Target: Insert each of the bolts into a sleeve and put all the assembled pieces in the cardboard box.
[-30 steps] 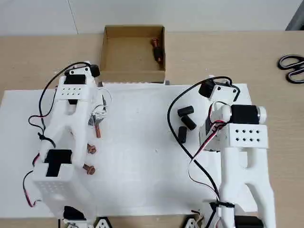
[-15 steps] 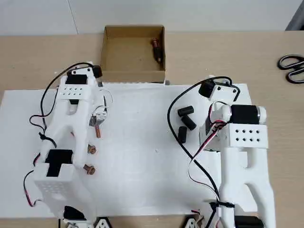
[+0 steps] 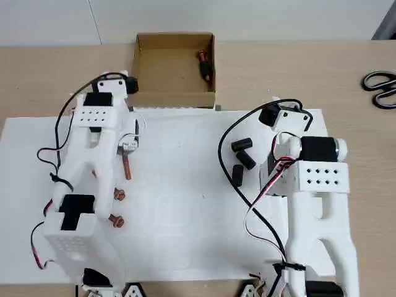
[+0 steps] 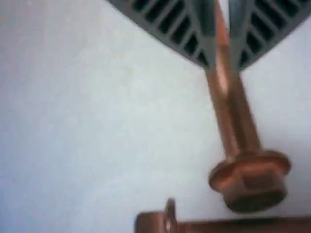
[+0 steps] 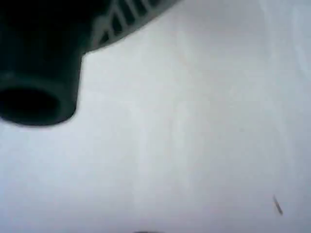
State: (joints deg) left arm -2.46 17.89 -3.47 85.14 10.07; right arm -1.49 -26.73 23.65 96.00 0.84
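Note:
My left gripper (image 3: 128, 148) (image 4: 221, 51) is shut on the shank of a copper bolt (image 3: 127, 167) (image 4: 232, 121), whose flanged head hangs just over the white mat. A second bolt (image 3: 119, 195) (image 4: 218, 224) and a third bolt (image 3: 115, 219) lie on the mat beside the left arm. Three black sleeves (image 3: 242, 145) (image 3: 246, 159) (image 3: 237, 175) lie mid-mat, left of the right arm (image 3: 315, 179). In the right wrist view a black sleeve (image 5: 39, 94) sits right against my right gripper (image 5: 104, 26), open end toward the camera. The cardboard box (image 3: 141, 68) holds one assembled piece (image 3: 204, 65).
The white mat (image 3: 179, 216) covers the wooden table between the arms. Scissors (image 3: 380, 86) lie at the far right edge. Black cables (image 3: 226, 154) loop from the right arm over the mat near the sleeves.
The left arm's wrist has shifted slightly toward the box, with the bolt still in its grip. The right arm and the sleeves have not moved.

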